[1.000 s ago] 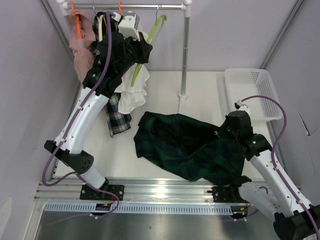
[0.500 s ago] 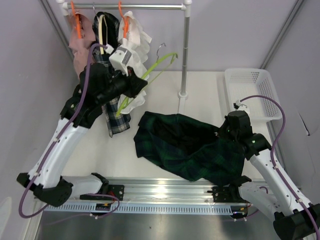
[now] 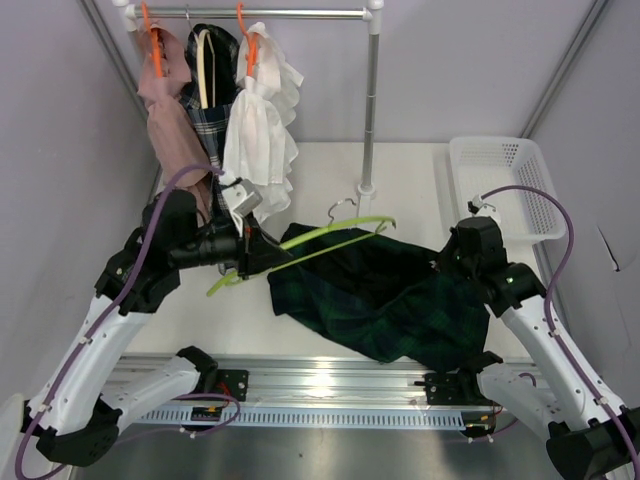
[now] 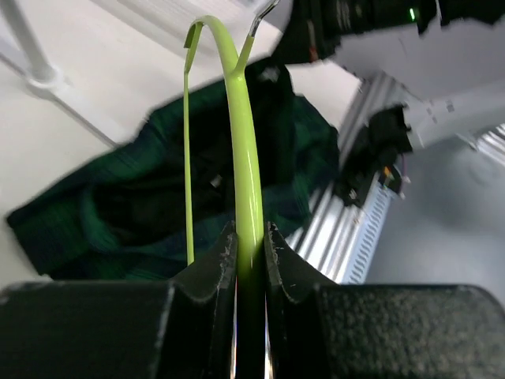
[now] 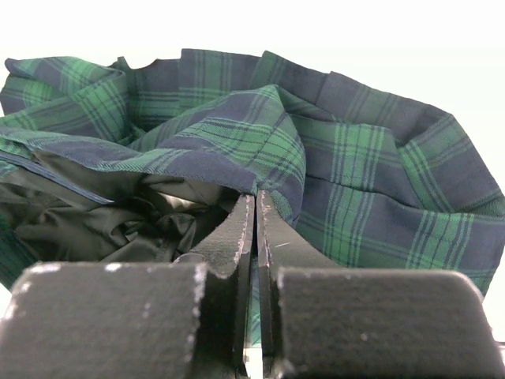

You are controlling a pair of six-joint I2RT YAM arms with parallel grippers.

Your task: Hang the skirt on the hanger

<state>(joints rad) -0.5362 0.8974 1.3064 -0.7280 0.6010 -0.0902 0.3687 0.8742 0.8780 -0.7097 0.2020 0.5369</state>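
Pinching a skirt [image 3: 380, 300] fold, right fingers [image 5: 229, 237] clenched, left fingers [image 4: 213, 268] grasping hanger [image 3: 320, 238] over the skirt's edge

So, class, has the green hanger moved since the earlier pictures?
Yes: the green hanger has left the clothes rail, moving down toward the skirt.

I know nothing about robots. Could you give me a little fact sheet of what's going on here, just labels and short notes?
goal: skirt onto hanger, not yet done
skirt: green and navy plaid skirt, crumpled on the white table
hanger: lime-green plastic hanger, reaching over the skirt's far left part
left gripper: shut on the hanger's end
right gripper: shut, pinching a fold of the skirt
rail: metal clothes rail at the back, with garments hanging
basket: white slotted basket at the table's right side
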